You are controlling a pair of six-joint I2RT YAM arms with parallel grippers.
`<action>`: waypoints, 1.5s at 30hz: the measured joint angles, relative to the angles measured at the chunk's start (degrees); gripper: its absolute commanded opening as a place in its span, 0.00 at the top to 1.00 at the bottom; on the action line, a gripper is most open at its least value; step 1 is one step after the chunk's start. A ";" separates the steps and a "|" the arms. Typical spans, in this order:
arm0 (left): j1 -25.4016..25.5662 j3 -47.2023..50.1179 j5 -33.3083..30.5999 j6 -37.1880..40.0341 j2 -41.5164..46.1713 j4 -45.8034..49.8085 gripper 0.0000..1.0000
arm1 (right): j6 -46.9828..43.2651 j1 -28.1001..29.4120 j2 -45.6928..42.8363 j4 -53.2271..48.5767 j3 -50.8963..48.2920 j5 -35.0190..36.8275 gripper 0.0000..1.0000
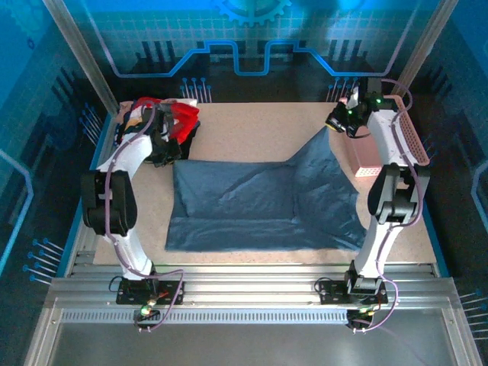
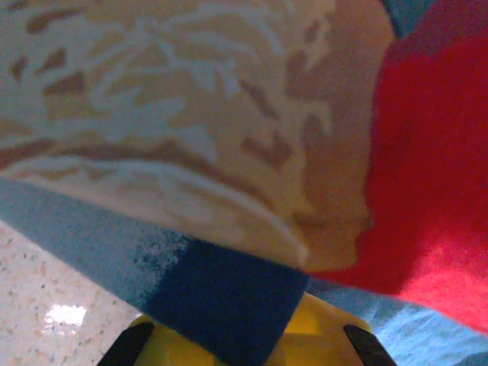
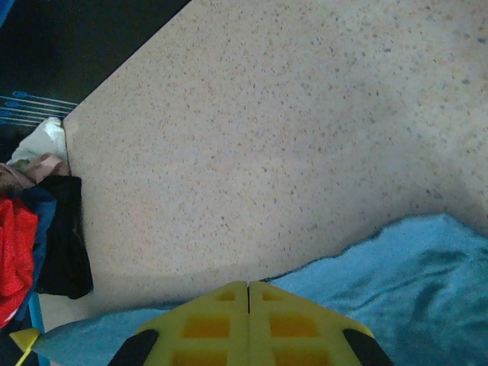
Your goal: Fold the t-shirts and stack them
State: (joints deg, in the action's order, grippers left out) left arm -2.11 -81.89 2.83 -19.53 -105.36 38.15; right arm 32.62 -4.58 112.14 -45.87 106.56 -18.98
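Leftmost, at the table's far left corner, a crumpled red cotton t-shirt (image 1: 183,116) lay heaped with a black cloth shirt (image 1: 191,136). In the left wrist view the red shirt (image 2: 435,175) showed a tan, furry teddy-bear print (image 2: 191,114) with pale brush-like strokes.

Just in front of that heap, the left gripper (image 1: 162,145) was at the far left corner of the plain slate-blue t-shirt (image 1: 259,206). Its yellow fingers (image 2: 324,335) were clenched, and a dark band of the blue shirt's edge (image 2: 221,305) ran down between them.

Across the middle of the speckled beige tabletop (image 1: 252,126) the blue shirt was spread wide and mostly flat, with long soft creases running diagonally. Its near edge lay almost straight and parallel to the table's front. Its far right corner was pulled up into a taut peak.

At that peak the right gripper (image 1: 338,120) held the cloth. The right wrist view showed the two yellow fingers pressed together (image 3: 248,293), with blue fabric (image 3: 404,259) spilling out to either side over the bare tabletop.

Just right of that arm stood a pink plastic lattice basket (image 1: 415,141).
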 measured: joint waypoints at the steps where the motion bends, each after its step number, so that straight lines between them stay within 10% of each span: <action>1: -0.04 0.76 0.00 0.26 0.46 -0.13 1.00 | -0.11 -0.11 -1.09 0.00 -1.22 -0.09 1.00; 28: -0.31 18.56 -0.11 4.09 15.47 -0.96 1.00 | 1.51 -6.93 -31.10 -1.20 -41.13 -4.11 1.00; 45: -0.31 17.79 -1.01 4.09 12.28 -1.18 1.00 | 1.27 -12.52 -35.95 -2.47 -45.97 -7.21 1.00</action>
State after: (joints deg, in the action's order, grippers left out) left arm -2.42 -64.10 1.83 -15.44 -93.08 36.97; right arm 33.89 -17.10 76.18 -48.34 60.60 -26.20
